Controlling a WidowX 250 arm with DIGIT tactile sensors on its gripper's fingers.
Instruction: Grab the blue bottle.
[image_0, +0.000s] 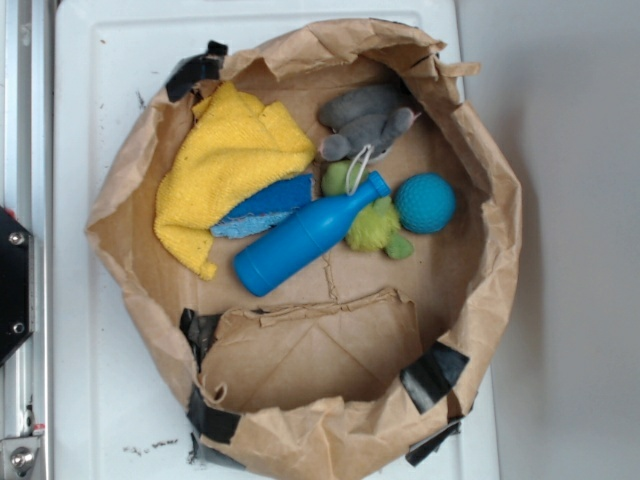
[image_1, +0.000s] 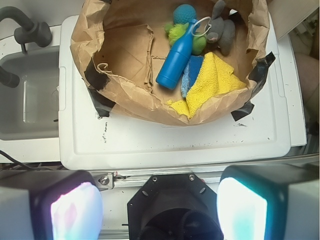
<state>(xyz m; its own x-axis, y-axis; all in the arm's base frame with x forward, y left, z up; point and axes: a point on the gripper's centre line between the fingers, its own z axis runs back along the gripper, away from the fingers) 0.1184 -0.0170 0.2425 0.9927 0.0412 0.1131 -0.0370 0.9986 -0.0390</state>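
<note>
Blue bottle (image_0: 303, 235) lies on its side approx mid-floor of the brown paper bag (image_0: 490, 240), which has its rim rolled down and patched w/ black tape (image_0: 432, 373). In ext view the cap points up-right, base down-left. Cap end sits btwn/against the green plush (image_0: 376, 226); a white loop (image_0: 358, 165) is right by the neck. Teal ball (image_0: 425, 203) just right of the plush, not touching the bottle. Grey plush (image_0: 368, 121) above, near the bag's far wall. Flat blue cloth (image_0: 264, 208) touches the bottle's upper-left side, partly under the yellow towel (image_0: 228, 165). Bag sits on a white worktop (image_1: 200, 145); sink (image_1: 27, 100) w/ dark faucet (image_1: 27, 30) beside it in wrist view.

Gripper (image_1: 159, 207) well apart from the bag, off the worktop edge. Fingers (image_1: 75, 210) spread wide, nothing btwn them.
</note>
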